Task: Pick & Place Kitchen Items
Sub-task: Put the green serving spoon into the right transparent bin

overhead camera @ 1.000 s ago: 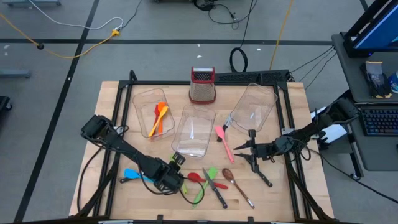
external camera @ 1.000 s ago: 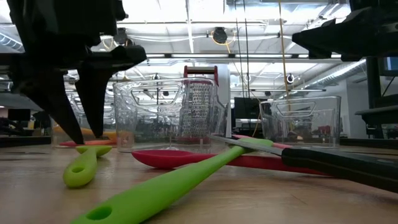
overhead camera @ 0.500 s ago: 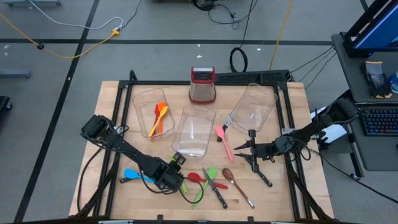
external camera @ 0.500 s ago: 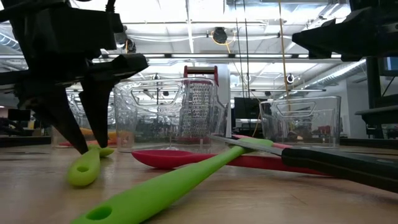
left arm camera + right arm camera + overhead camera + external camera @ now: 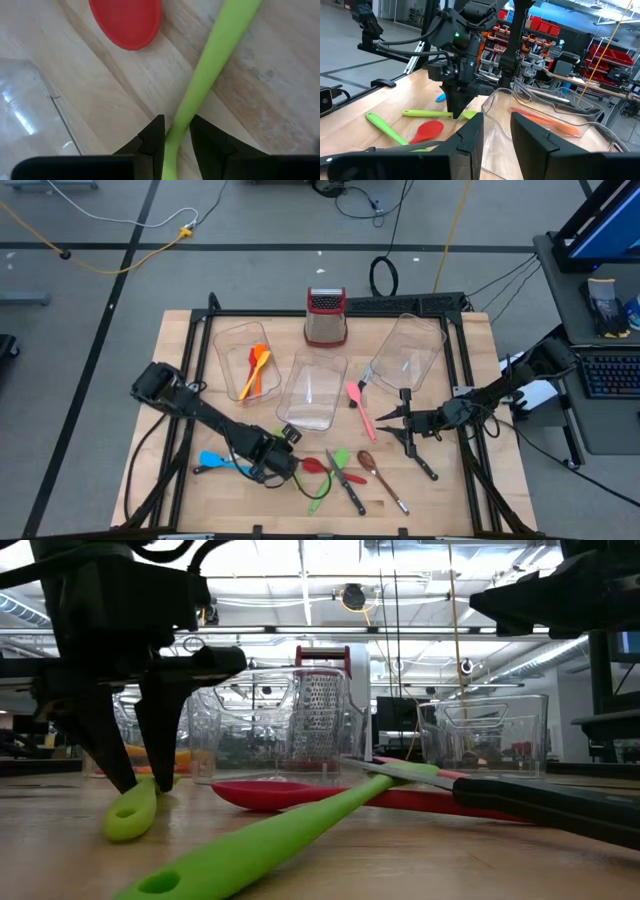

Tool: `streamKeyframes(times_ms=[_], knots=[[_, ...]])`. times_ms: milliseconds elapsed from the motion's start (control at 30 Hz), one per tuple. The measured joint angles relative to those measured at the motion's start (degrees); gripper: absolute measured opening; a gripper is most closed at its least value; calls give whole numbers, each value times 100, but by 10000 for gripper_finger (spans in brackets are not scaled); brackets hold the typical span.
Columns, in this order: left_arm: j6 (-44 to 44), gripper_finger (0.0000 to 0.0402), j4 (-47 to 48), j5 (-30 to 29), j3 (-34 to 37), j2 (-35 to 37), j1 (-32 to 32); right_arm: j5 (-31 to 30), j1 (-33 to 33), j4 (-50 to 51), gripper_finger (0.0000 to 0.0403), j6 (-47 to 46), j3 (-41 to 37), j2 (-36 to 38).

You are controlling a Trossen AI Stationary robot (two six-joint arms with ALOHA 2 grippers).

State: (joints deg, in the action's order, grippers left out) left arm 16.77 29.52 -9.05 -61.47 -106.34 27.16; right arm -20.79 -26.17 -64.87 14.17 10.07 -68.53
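While the right gripper (image 5: 404, 423) hangs above the table's right half near a tilted clear bin (image 5: 408, 354), its fingers parted a little and holding nothing, the left gripper (image 5: 176, 131) is down at the near edge with its two fingers straddling the handle of a green spatula (image 5: 210, 65). Whether the fingers actually press the handle is hard to tell; they stand close on both sides of it. A red spoon (image 5: 316, 465) lies just beyond, beside a second green utensil (image 5: 260, 845), a black-handled knife (image 5: 350, 485) and a brown spoon (image 5: 368, 461). Orange utensils (image 5: 256, 370) sit in the far-left bin (image 5: 232, 338). A pink spatula (image 5: 359, 405) lies mid-table.
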Motion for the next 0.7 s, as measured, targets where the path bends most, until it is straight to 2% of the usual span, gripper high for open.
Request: streamKeyframes(times_ms=[267,700], knots=[[-48,92,26,47,12,-236,41,-1,-2,12,89,-20,0,-2],[-398,83,37,-198,-1,-75,247,-3,-2,1,89,-167,0,-2]])
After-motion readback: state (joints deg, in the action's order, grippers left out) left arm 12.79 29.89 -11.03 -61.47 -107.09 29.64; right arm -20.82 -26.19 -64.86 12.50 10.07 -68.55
